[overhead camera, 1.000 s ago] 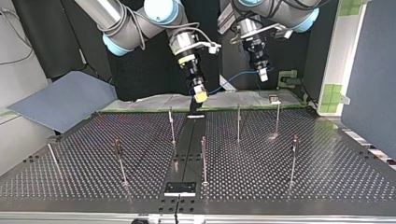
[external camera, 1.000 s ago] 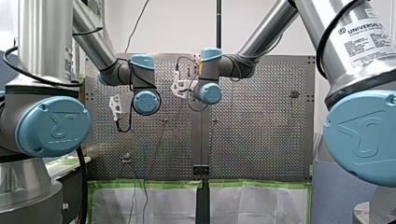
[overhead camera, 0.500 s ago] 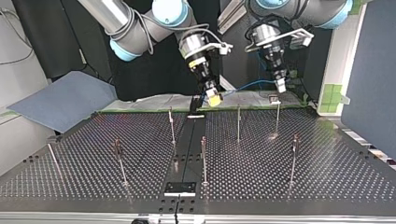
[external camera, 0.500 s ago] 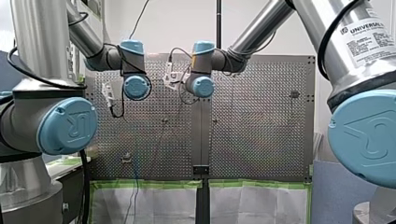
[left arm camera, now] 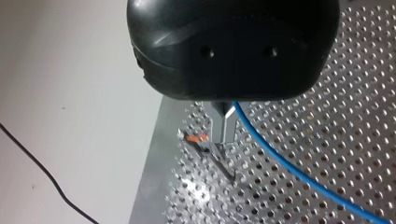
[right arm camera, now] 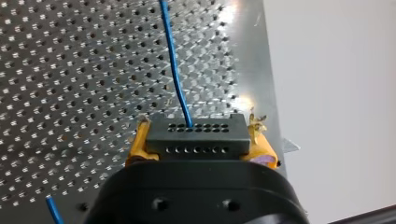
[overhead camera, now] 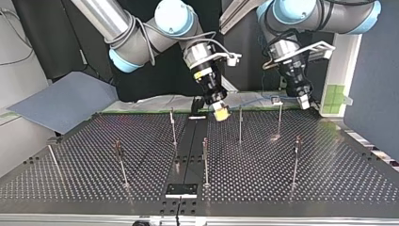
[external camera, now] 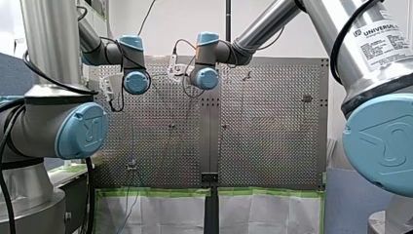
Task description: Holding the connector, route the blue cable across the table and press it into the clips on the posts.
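blue cable [external camera: 132, 144], front view: it trails off the tabletop's [external camera: 272, 146] near edge, probably slack you can pay out.
right gripper [overhead camera: 220, 113], top view: it sits low among the far posts [overhead camera: 240, 123], leading the cable's end. The left gripper [overhead camera: 304, 100] hangs just beside a clip [overhead camera: 276, 100], likely to guide the cable in.
fingers [left arm camera: 227, 128], left wrist view: narrow, apparently pinching the cable above that clip.
connector [right arm camera: 195, 137], right wrist view: clamped between the yellow pads [right arm camera: 139, 144], so you steer by it.
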Tool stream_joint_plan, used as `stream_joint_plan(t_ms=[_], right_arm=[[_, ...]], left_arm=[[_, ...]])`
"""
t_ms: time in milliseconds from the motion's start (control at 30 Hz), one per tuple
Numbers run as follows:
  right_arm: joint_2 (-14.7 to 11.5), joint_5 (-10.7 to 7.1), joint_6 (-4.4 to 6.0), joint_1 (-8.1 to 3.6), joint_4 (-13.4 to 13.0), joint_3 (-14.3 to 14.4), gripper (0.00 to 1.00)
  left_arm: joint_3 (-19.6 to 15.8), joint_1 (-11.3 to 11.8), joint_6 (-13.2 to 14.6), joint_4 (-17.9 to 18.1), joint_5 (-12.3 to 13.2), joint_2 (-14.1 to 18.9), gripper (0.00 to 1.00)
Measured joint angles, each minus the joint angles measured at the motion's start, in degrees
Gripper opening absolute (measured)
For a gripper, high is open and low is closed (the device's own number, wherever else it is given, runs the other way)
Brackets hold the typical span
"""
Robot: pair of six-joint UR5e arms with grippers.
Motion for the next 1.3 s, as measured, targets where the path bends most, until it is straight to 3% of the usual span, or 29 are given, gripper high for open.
stream_joint_plan(t_ms=[333, 833, 1300], right_arm=[[1.0, -0.34, 1.48, -0.5, 2.1, -5.0, 0.0], [5.9, -1.19, 1.9, -1.15, 4.6, -9.7, 0.0], [8.2, -2.4, 2.32, -1.8, 7.6, -15.2, 0.0]], left_arm=[[2.1, 1.8, -0.5, 0.2, 2.1, -1.7, 0.0], [5.6, 3.2, -0.6, 0.2, 5.1, -2.9, 0.0], [8.4, 5.1, -0.6, 1.0, 7.9, -5.4, 0.0]])
